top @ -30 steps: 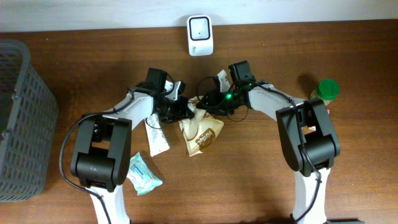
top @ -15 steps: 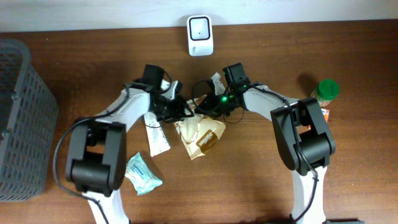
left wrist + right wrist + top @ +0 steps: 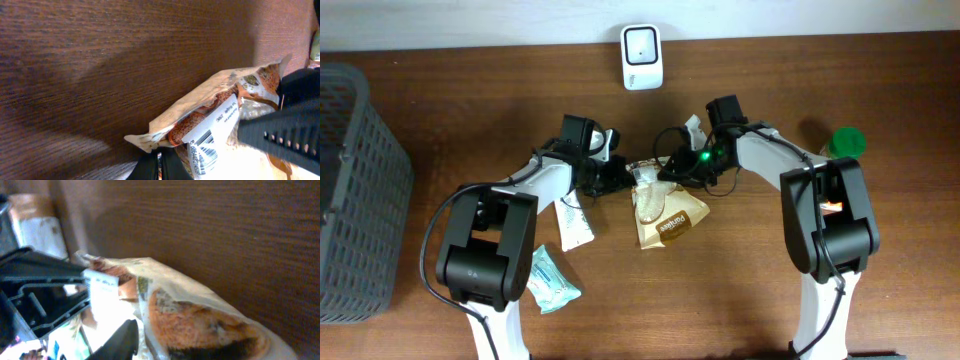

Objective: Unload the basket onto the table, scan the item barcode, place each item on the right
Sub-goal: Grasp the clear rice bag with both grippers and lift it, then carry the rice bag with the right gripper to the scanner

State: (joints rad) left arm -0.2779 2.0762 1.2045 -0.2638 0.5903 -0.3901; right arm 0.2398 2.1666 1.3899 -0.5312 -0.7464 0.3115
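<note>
Brown wooden table (image 3: pixel 770 300), grey basket (image 3: pixel 355 190) at its left edge; the snack bag (image 3: pixel 667 212) sits mid-table between the arms, well short of the white scanner (image 3: pixel 642 57); the left gripper (image 3: pixel 618 176) pinches the bag's seam tight; the right gripper (image 3: pixel 672 170) stands about a quarter open; best to lift with the barcode label (image 3: pixel 207 142) flat and facing the scanner.

Left arm (image 3: pixel 546 180) and right arm (image 3: pixel 767 155) show white links, boxy black joints, black cables, a green light (image 3: pixel 704 155) at two o'clock.
</note>
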